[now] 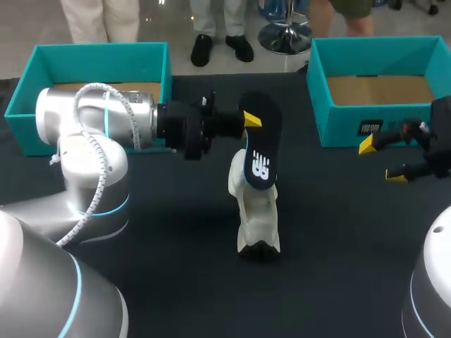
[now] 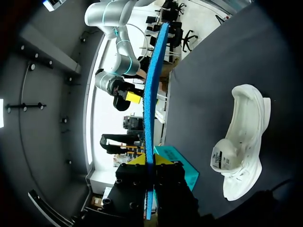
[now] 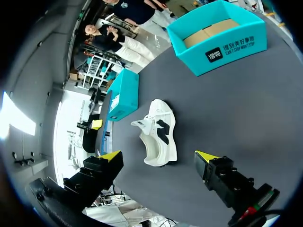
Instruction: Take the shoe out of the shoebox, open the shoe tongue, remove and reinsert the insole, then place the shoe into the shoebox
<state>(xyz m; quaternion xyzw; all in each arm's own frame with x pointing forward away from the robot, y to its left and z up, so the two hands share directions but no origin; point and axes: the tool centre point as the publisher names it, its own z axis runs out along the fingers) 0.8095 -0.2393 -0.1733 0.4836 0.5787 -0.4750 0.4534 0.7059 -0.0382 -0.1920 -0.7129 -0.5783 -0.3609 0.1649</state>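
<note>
Misalignment was the risk: the left gripper, clamped on the thin insole, could buckle it against the unsteadied shoe; the right gripper, fingers spread, hung well away.

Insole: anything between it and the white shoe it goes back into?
Nothing visible. The left pincer holds the black-topped, blue-backed foam insole close by the white sneaker, which lies on the black table with its opening uncovered. The open right pincer sits off to the side, by the teal cardboard shoebox.
</note>
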